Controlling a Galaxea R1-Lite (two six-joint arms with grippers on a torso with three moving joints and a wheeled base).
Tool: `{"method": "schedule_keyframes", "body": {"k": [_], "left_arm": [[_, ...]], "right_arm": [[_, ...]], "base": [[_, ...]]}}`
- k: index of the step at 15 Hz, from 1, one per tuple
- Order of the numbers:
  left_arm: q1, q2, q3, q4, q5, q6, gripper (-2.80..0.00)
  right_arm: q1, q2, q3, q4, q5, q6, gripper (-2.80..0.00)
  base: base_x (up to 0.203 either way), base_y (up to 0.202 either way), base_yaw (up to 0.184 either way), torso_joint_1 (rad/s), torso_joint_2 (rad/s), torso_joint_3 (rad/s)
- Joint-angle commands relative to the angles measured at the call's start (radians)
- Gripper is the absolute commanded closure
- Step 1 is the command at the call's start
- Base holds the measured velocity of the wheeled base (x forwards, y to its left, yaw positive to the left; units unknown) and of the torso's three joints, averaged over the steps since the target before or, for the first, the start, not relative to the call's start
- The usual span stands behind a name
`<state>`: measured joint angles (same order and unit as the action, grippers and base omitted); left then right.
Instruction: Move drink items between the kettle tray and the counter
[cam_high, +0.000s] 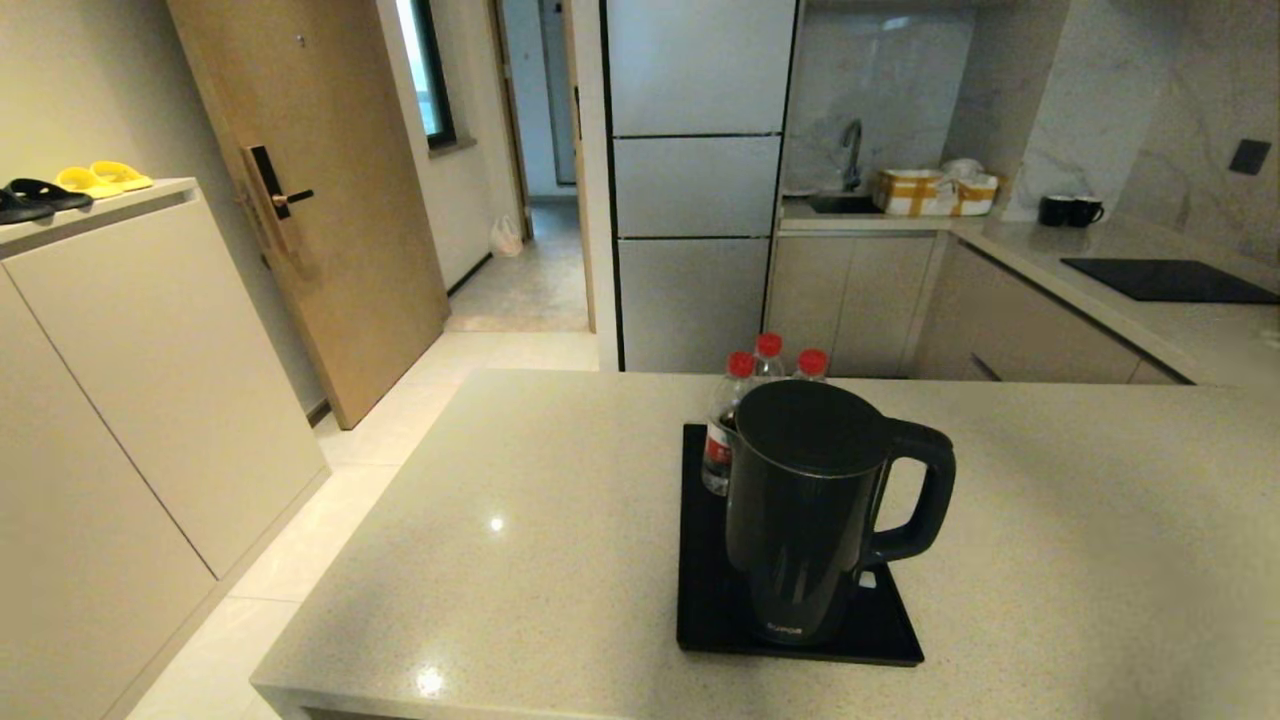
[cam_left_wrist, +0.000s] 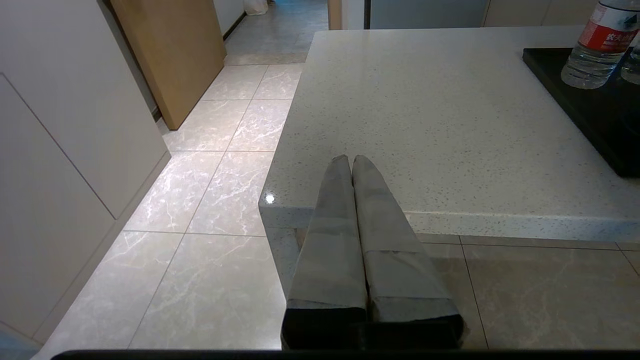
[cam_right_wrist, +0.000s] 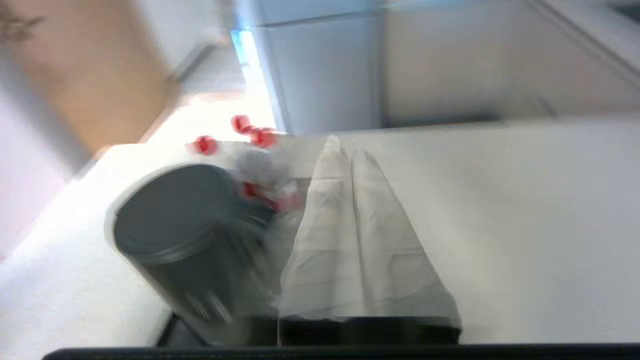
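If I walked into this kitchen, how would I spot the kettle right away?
Look at the broad beige speckled counter in the foreground. Toward its near edge lies a flat glossy black tray, and the kettle stands on it: tall, matte black, flat-lidded, its big loop handle pointing right. The red-capped water bottles behind it on the tray are clear and slimmer.

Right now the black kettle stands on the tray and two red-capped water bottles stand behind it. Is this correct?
Not quite. The head view shows three red-capped water bottles behind the black kettle, not two. The rest holds: the kettle stands on the tray, which lies on the counter.
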<state>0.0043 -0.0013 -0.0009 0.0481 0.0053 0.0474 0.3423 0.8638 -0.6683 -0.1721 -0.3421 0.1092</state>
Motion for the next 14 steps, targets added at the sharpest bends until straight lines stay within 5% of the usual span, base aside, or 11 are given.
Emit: {"method": "schedule_keyframes", "body": {"k": [1, 4, 7, 10, 14], "left_arm": [[0.0, 0.001, -0.001, 0.001, 0.001, 0.0, 0.0], [0.0, 0.001, 0.001, 0.001, 0.001, 0.0, 0.0], [0.0, 0.001, 0.001, 0.001, 0.001, 0.0, 0.0], [0.0, 0.001, 0.001, 0.0, 0.001, 0.0, 0.0], [0.0, 0.001, 0.001, 0.001, 0.001, 0.0, 0.0]], "right_arm": [[-0.028, -0.207, -0.167, 0.531, -0.126, 0.015, 0.0], [-0.204, -0.233, -0.324, 0.79, -0.165, 0.051, 0.0], [-0.423, -0.381, -0.367, 0.924, -0.163, -0.019, 0.0], [-0.563, -0.568, -0.399, 1.06, -0.052, -0.117, 0.0], [-0.496, -0.578, -0.422, 1.144, 0.014, -0.132, 0.0]], "base": [[0.0, 0.0, 0.0, 0.0, 0.0, 0.0], [0.0, 0.0, 0.0, 0.0, 0.0, 0.0], [0.0, 0.0, 0.0, 0.0, 0.0, 0.0], [0.0, 0.0, 0.0, 0.0, 0.0, 0.0], [0.0, 0.0, 0.0, 0.0, 0.0, 0.0]]}}
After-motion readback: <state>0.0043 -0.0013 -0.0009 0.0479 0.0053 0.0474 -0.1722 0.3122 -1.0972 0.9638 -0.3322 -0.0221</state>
